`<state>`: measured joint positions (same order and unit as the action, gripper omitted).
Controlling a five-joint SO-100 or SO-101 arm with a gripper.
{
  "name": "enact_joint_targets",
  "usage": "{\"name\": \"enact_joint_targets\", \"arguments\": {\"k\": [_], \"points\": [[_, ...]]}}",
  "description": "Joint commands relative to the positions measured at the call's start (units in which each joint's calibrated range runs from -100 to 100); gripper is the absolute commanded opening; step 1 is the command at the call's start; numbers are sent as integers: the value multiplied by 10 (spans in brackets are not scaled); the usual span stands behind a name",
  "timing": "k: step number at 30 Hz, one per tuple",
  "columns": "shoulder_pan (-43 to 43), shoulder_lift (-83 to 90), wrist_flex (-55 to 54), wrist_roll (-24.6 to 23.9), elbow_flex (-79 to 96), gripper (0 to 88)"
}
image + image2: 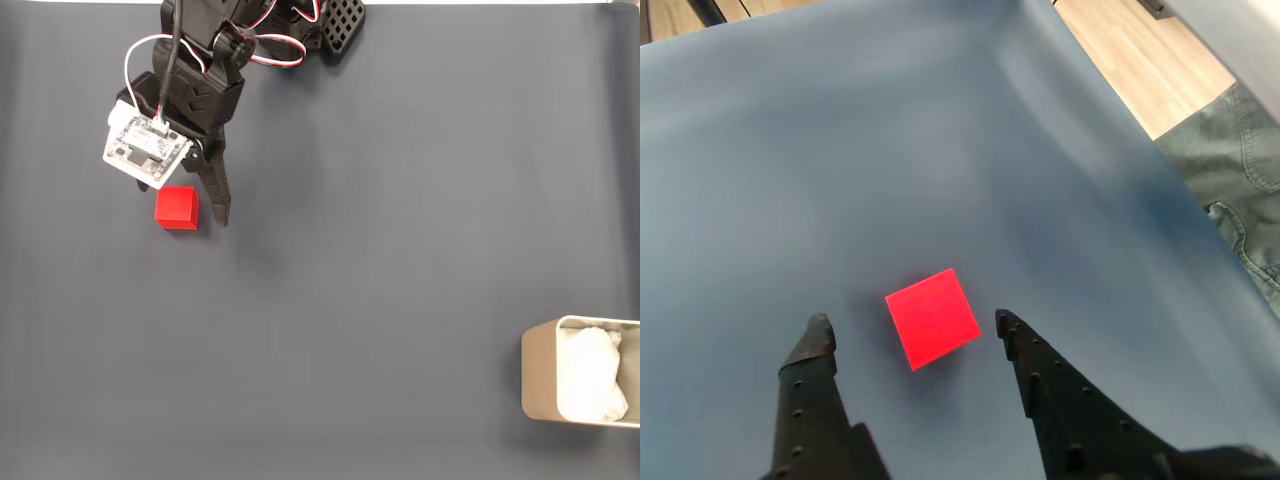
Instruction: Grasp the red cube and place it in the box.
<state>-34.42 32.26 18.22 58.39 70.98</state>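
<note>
The hand (912, 325) is standing wide open, empty. The red cube (932, 318) is lying on the worktop (380, 300) between the fingertips, slightly ahead, turned diagonal to the jaws.

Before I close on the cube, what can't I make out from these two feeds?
- Fixed view: the beige, tan-walled box with white padding is cut off by the right edge.
- Fixed view: the arm hides one finger of the black two-finger tool.
- Wrist view: whether the tool has reached the small red cube in height.
</note>
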Motion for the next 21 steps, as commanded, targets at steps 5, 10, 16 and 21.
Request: {"name": "enact_joint_targets", "arguments": {"k": [5, 10, 16, 21], "points": [[1, -7, -20, 0, 4, 376], [3, -18, -30, 0, 4, 376], [9, -34, -40, -3, -2, 376], [15, -46, -44, -5, -6, 376]]}}
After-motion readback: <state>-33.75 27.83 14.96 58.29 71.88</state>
